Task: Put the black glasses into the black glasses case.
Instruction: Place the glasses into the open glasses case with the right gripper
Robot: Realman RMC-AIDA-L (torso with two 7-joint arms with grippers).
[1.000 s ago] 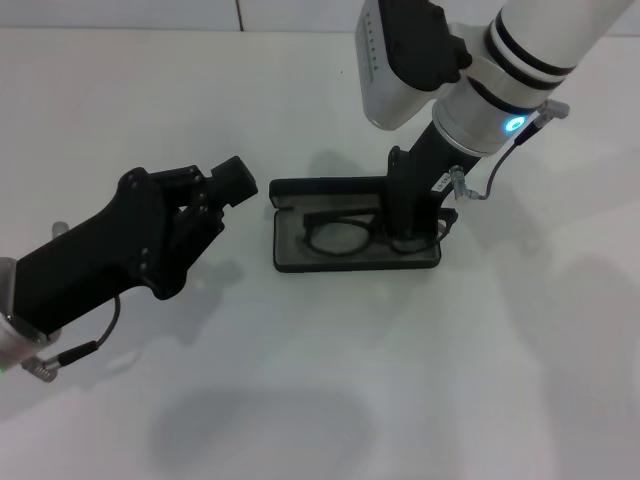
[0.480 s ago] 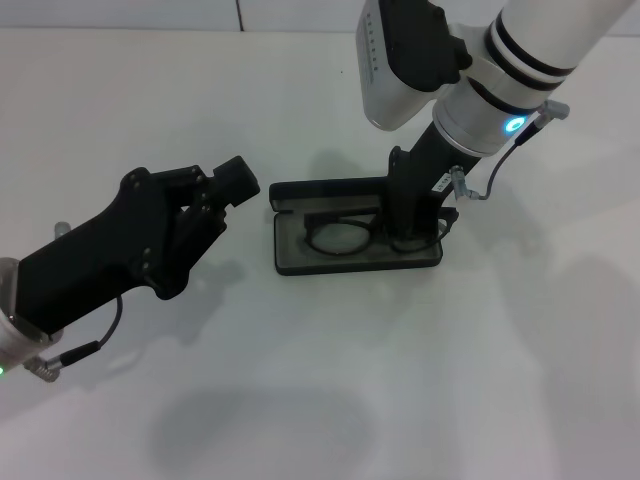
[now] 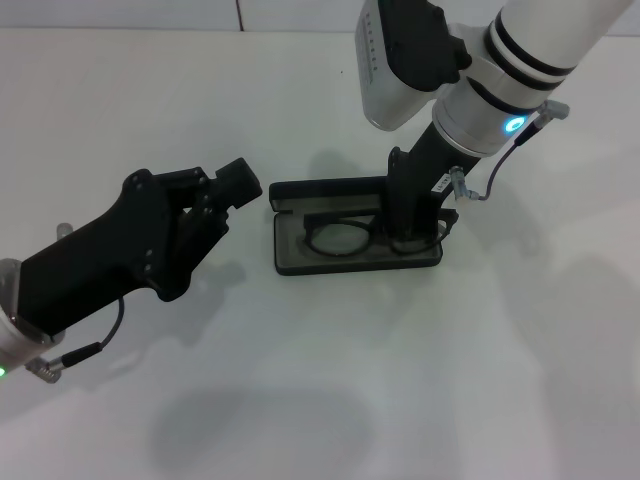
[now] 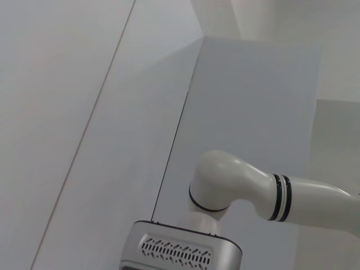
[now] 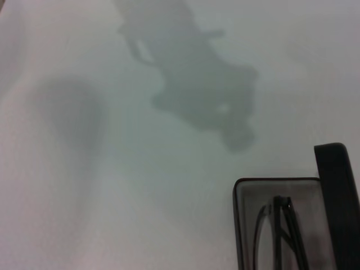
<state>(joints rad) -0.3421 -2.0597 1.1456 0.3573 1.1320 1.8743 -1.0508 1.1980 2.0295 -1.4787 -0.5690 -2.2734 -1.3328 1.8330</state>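
The glasses [image 3: 345,238] lie lengthwise in the open case [image 3: 300,262], under the right gripper [image 3: 408,236]. Its grip is hidden. The left gripper [image 3: 238,185] hovers beside, state unclear.

A pale table [image 5: 112,185] fills most of the right wrist view, crossed by a dark, irregular shadow and a softer rounded one beside it. In one corner of the frame sits the open black glasses case [image 5: 242,225], its grey-lined tray with rounded corners cut off by the picture's edge and its black lid standing up along the far side. Inside the tray lie the black glasses [image 5: 281,236], thin dark frame lines resting on the lining.
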